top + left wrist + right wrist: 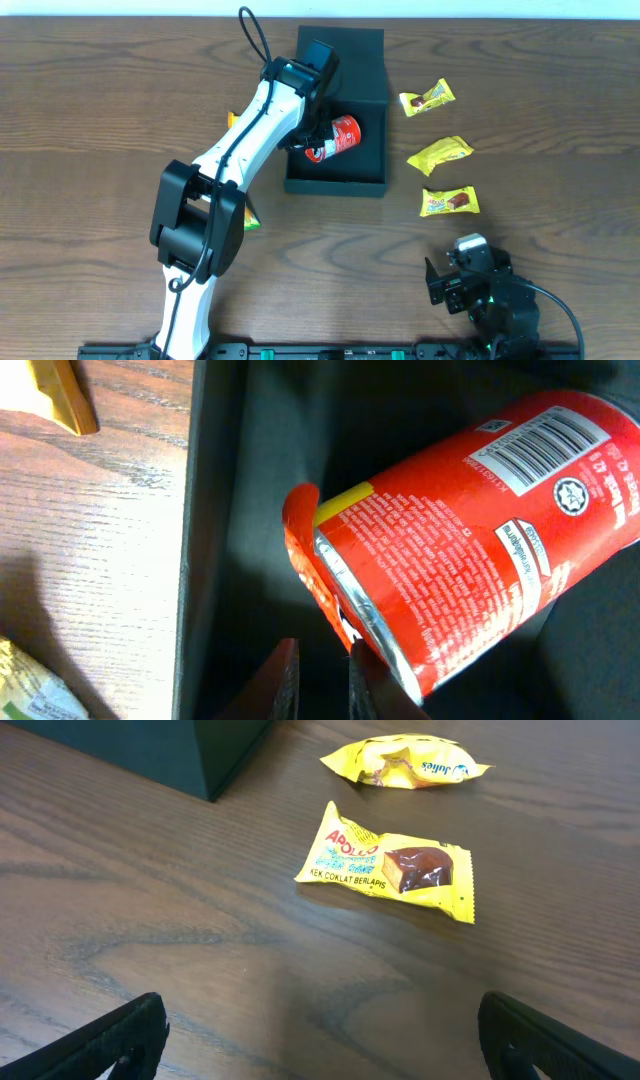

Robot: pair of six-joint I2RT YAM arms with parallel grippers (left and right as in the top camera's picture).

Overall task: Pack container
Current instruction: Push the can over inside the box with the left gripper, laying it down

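Observation:
The dark teal container (335,186) stands open at the table's middle, its lid (345,45) lying flat behind it. A red can (340,136) lies on its side inside; in the left wrist view the can (470,530) lies against the container's dark floor and wall (215,510). My left gripper (312,142) reaches into the container beside the can's rim. Its fingers (322,685) are nearly together with nothing between them. My right gripper (447,278) is open and empty (320,1040) low over the table at the front right.
Three yellow snack packets lie right of the container (427,98) (439,152) (449,201); the Apollo packet (390,865) and another (405,762) lie ahead of my right gripper. An orange packet (62,395) and a greenish packet (250,220) lie left of the container.

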